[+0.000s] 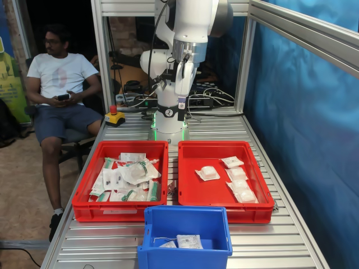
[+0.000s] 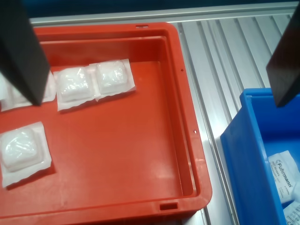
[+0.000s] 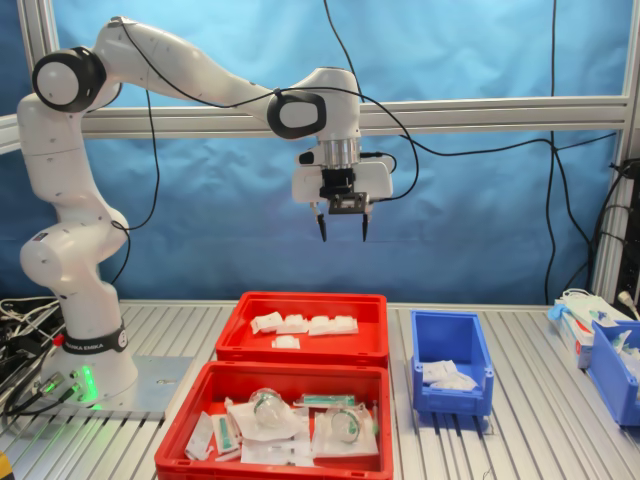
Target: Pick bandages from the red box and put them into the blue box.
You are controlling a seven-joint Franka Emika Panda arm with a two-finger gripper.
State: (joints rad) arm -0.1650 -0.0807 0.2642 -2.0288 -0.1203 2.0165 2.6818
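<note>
Gripper (image 3: 341, 228) hangs high above the table with its two fingers spread wide and nothing between them; the first exterior view shows it in the upper half. Left to right in the second exterior view: the red box (image 3: 300, 345) holds the bandages (image 3: 305, 326) in a row along its far wall, one more lying nearer; the blue box (image 3: 452, 335) stands just beside it, apart, with white packets inside, partly hidden by its walls. In the wrist view, dark fingers (image 2: 21, 51) cover part of one bandage.
</note>
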